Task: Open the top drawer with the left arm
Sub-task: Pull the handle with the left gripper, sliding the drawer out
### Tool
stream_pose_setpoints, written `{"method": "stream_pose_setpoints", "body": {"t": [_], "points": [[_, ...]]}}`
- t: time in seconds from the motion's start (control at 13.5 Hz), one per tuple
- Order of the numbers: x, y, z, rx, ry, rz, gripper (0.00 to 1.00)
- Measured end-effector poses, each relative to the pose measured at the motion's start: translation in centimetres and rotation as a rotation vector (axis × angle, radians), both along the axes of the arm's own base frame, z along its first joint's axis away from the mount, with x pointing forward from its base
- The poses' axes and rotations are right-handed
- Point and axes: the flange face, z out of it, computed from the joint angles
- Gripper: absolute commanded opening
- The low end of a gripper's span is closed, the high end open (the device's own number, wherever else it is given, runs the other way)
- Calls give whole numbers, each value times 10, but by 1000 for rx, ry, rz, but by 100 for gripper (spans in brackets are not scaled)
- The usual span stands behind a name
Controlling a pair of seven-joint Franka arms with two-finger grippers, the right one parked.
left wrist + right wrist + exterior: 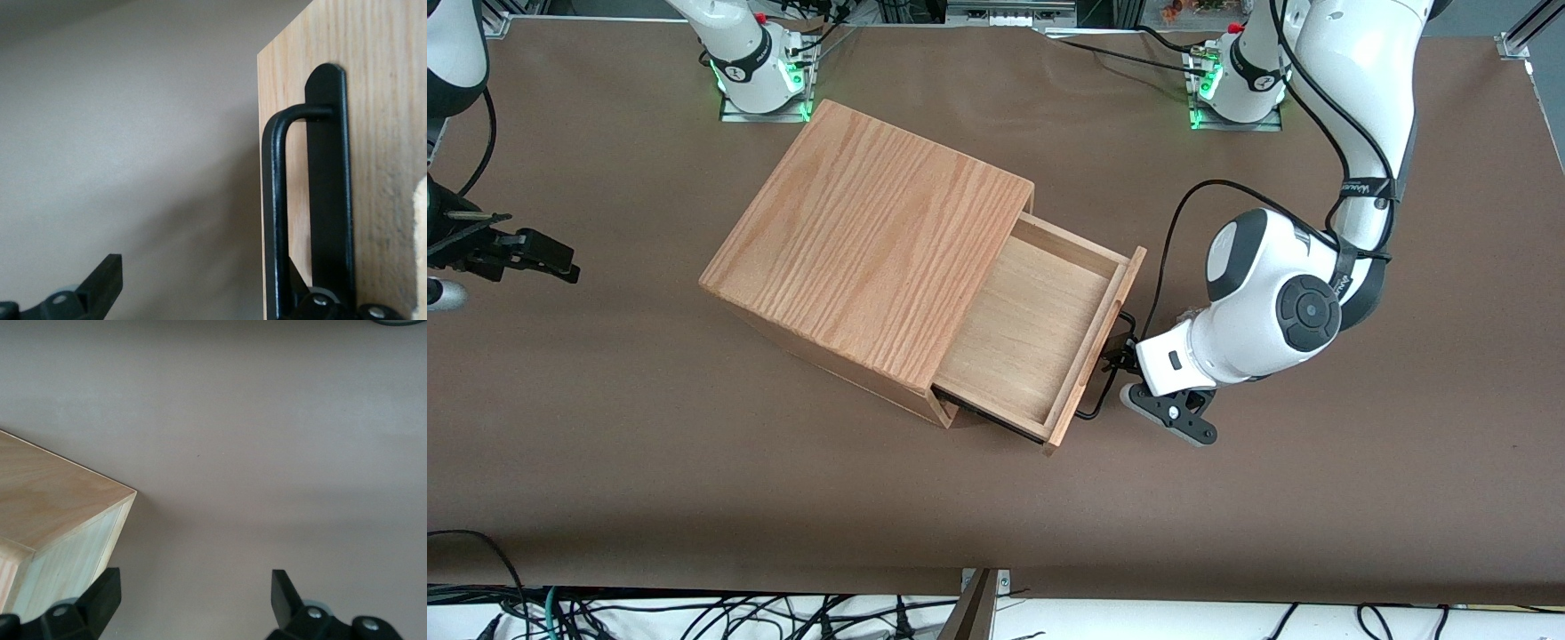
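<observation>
The top drawer (pixel 1040 311) stands pulled well out of the big oak box (pixel 871 231), its pale bottom bare. A thin black wire handle (pixel 1092 411) runs along the drawer's oak front (pixel 380 133). The left arm (pixel 1263 302) reaches high over the table, and its gripper (pixel 1122 357) is right in front of the drawer, at the handle. In the left wrist view the gripper (pixel 200 283) is open. One finger (pixel 100 280) hangs free over the table. The other finger (pixel 313 300) sits between the handle bar (pixel 272 200) and the drawer front.
Brown table top (pixel 1316 498) lies all round the box. The left arm's black wrist camera bracket (pixel 1174 413) hangs well above the table beside the drawer front. Both arm bases (pixel 1236 89) stand at the table edge farthest from the front camera. A box corner (pixel 53 513) shows in the right wrist view.
</observation>
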Motion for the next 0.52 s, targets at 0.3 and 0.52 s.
{"method": "stream_pose_setpoints", "body": {"t": [0.3,0.52], "points": [[-1,3,0,-12,27,7,100],[2,14,6,-57,58,24,100]]}}
